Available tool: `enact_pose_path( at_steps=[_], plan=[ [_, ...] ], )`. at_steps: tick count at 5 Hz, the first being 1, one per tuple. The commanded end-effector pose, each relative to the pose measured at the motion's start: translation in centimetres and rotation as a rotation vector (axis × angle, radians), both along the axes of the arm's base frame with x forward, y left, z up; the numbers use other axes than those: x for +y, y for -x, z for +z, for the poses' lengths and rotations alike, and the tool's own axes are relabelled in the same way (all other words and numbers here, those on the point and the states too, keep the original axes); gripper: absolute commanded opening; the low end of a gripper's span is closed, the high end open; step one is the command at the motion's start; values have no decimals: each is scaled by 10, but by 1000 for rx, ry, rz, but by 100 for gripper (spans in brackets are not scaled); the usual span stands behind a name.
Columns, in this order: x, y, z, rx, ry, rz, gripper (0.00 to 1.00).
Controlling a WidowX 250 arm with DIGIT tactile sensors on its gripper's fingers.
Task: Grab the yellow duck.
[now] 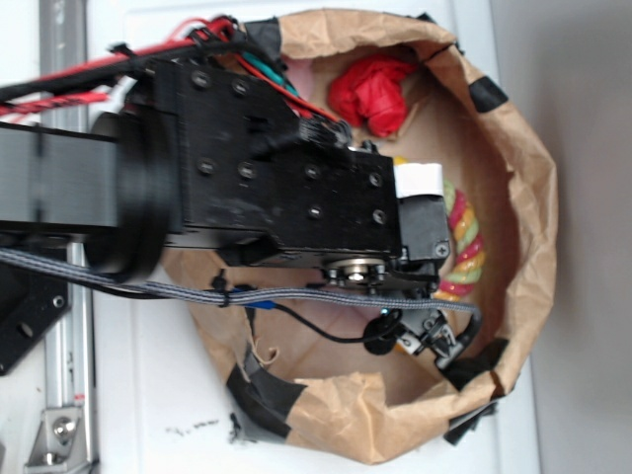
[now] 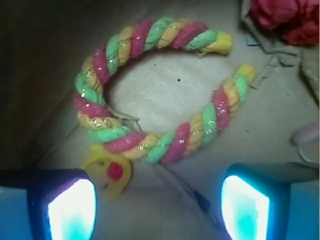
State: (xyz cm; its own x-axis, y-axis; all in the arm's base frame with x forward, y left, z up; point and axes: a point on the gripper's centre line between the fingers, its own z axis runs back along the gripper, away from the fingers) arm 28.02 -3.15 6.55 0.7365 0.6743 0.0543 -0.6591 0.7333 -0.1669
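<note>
no readable text, labels or numbers anywhere

The rope toy is twisted in bands of pink, green and yellow-orange flecked with glitter, its ends yellow. The duck is yellow with a red beak. The paper bag is plain brown, patched with black tape. A crumpled cloth is red.

In the wrist view, the duck sat touching the near-left bend of the rope toy, just beside the left finger. A cloth lay far right, inside the paper bag.
</note>
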Motion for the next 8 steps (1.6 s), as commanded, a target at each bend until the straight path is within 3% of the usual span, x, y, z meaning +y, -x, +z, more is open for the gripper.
enact_pose_path(
  at_steps=[1,3,5,6,8],
  plan=[
    [6,-2,-2,-10,-36,7,100],
    [-2,2,-17,29,-51,-31,100],
    [-19,-4,-36,33,-3,-49,100],
    [-31,-7,-49,67,8,-65,100],
    [-86,-7,-42,81,62,-132,100]
  ],
)
